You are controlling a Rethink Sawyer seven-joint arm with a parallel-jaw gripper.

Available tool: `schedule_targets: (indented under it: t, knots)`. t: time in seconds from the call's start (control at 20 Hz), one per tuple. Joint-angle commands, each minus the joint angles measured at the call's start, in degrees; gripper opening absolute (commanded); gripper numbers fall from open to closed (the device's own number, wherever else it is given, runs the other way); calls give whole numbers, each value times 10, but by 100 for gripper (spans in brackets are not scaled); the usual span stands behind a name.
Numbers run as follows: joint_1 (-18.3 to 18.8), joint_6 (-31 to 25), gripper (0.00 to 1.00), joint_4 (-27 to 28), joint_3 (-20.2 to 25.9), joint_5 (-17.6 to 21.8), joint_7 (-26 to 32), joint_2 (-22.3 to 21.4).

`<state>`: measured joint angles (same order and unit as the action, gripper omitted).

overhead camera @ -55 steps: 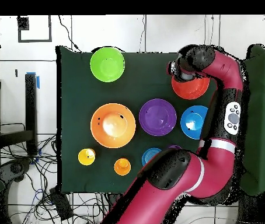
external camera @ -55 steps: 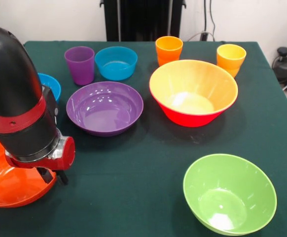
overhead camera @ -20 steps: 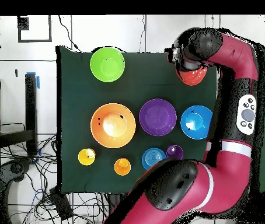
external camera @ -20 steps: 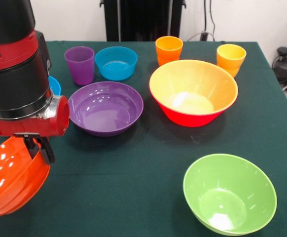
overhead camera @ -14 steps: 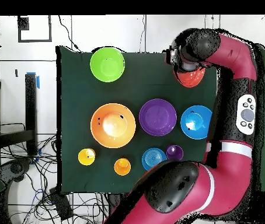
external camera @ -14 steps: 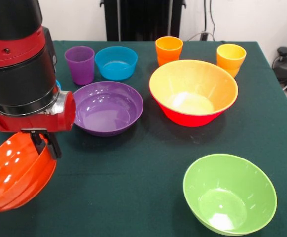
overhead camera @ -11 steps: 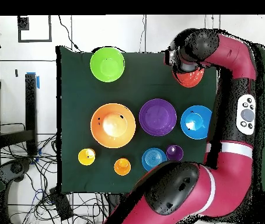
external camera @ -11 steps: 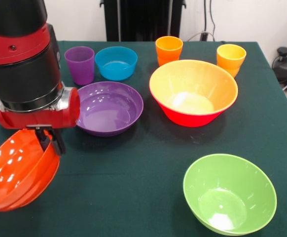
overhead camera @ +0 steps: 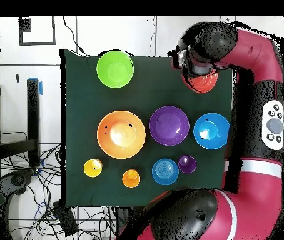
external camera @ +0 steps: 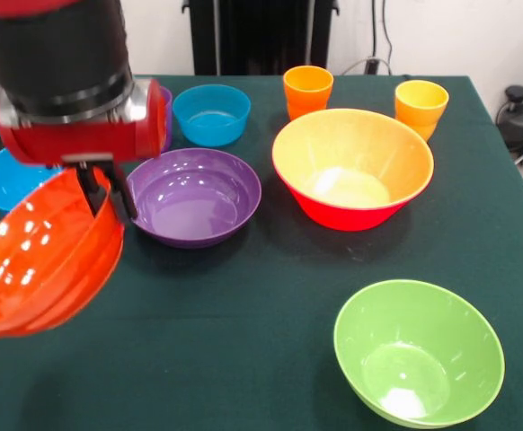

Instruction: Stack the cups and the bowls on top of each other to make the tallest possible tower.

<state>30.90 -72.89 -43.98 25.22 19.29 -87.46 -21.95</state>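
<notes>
Gripper pinches the rim of the red bowl between closed fingers; bowl hangs tilted, clear of the table, near its corner.

Risk: the hold is on one edge only, and the plastic looks glossy. A quick swing could let the bowl pivot or slip out. Purple bowl sits just beside the gripper, so a low pass could knock it. Release off-centre over a base bowl and it may seat crooked.

No tower yet: every bowl and cup stands alone. Large orange bowl is well apart, green bowl too.

Front view shows the grip and tilt. Overhead partly hides both under the arm, but shows the layout, plus the purple cup that the wrist nearly covers from the front.
</notes>
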Motion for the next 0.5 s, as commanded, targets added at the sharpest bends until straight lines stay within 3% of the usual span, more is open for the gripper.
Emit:
schedule_targets:
  t: [0.05,0.5]
  knots:
    - [-22,-65,0,-58,-3,2,69,-63]
    - [-14,-55,0,-94,-6,-7,60,-90]
